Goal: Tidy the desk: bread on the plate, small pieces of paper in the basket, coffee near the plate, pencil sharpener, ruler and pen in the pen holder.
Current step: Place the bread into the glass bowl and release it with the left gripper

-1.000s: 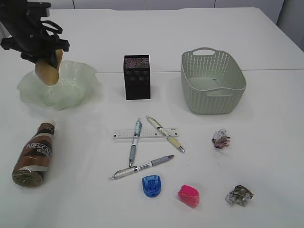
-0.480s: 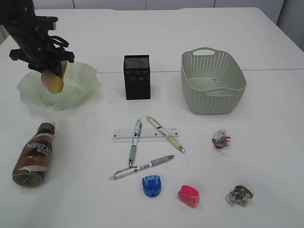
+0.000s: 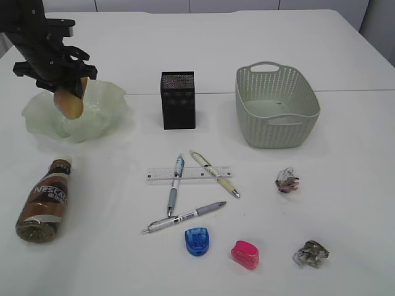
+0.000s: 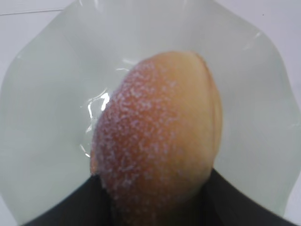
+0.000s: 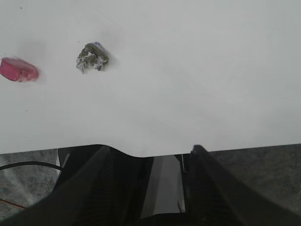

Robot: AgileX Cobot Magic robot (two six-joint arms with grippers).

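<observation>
One oblong golden-orange sugared bun (image 3: 69, 103) hangs clamped in the left gripper (image 3: 66, 92), just above the translucent pale-green ruffled glass plate (image 3: 99, 117). The right gripper (image 5: 153, 162) stands open, empty, over the white desk (image 5: 188, 70) edge.

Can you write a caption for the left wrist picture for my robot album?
The left tool holds the sugary bread over the wavy green plate.
</observation>
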